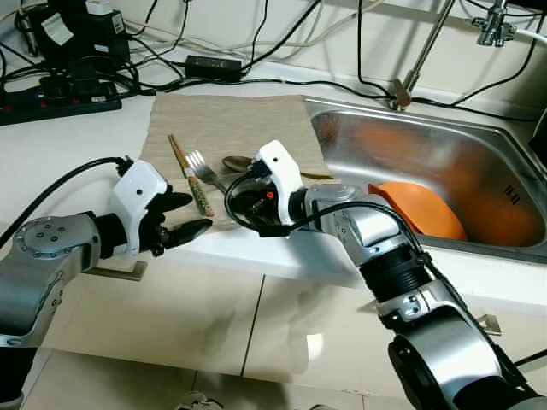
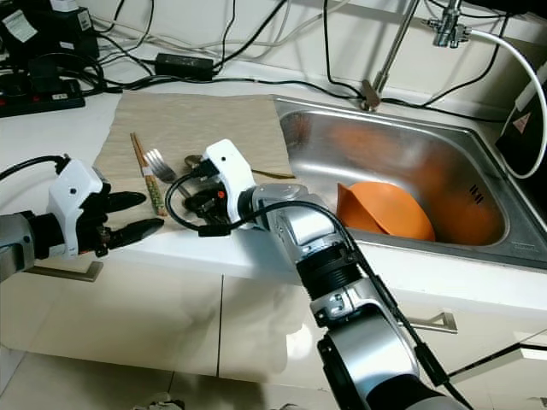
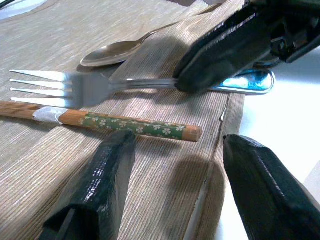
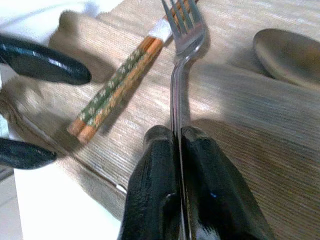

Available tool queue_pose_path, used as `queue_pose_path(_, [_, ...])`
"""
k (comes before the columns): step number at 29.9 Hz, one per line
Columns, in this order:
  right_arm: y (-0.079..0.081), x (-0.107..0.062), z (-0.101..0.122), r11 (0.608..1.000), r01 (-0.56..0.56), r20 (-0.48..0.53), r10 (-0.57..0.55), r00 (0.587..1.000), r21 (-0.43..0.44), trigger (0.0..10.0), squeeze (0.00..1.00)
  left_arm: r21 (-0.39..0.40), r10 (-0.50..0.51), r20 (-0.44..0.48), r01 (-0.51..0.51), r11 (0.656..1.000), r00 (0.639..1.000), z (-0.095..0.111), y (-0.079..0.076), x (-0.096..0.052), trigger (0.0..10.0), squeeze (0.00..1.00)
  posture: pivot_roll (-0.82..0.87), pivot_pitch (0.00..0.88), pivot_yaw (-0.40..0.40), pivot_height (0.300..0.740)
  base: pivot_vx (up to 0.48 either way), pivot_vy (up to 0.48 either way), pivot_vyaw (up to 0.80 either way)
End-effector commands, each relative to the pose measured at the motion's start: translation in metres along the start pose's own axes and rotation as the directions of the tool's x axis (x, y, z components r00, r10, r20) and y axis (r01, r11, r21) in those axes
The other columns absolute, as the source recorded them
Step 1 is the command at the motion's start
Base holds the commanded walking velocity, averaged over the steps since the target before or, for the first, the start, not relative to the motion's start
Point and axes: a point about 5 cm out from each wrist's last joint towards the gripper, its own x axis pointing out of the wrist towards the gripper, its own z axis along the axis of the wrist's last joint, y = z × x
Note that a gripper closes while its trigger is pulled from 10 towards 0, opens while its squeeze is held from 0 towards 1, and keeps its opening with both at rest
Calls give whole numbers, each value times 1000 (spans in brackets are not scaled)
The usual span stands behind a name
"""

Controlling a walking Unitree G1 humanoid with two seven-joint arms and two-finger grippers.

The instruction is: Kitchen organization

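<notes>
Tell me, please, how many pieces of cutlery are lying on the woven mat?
3: the chopsticks, a taped pair, nearest the left end effector; the fork beside them, its handle pinched by the right end effector; the spoon just beyond. None looks hidden.

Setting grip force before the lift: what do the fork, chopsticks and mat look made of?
Fork: polished metal, likely steel, going by its mirror-like shine. Chopsticks: probably wood or bamboo, orange-brown with a green flowered band and pale tape. Mat: woven, ribbed beige fabric or fibre. The right gripper is shut on the fork's handle.
</notes>
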Motion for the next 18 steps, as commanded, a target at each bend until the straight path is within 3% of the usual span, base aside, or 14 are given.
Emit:
queue_pose_path(1, [-5, -5, 9, 1000, 12, 44, -13, 999, 17, 0, 0, 13, -16, 3, 16, 1000, 1000, 3, -3, 3, 10000, 0, 73, 19, -107, 740, 0, 0, 0])
queue_pose_path(8, [-10, -12, 16, 995, 1, 107, -12, 994, 99, 0, 0, 13, -17, 2, 17, 1000, 1000, 2, -2, 4, 10000, 0, 70, 16, -106, 740, 0, 0, 0])
queue_pose_path(13, [-13, -22, 33, 979, -62, 226, 16, 974, 196, 0, 0, 17, -16, 2, 16, 1000, 1000, 3, 0, 3, 10000, 0, 69, 9, -101, 740, 0, 0, 0])
queue_pose_path(18, [-20, -32, 44, 969, -74, 289, 3, 957, 234, 0, 0, 21, -18, 2, 18, 1000, 1000, 3, 0, 4, 10000, 0, 67, 3, -98, 740, 0, 0, 0])
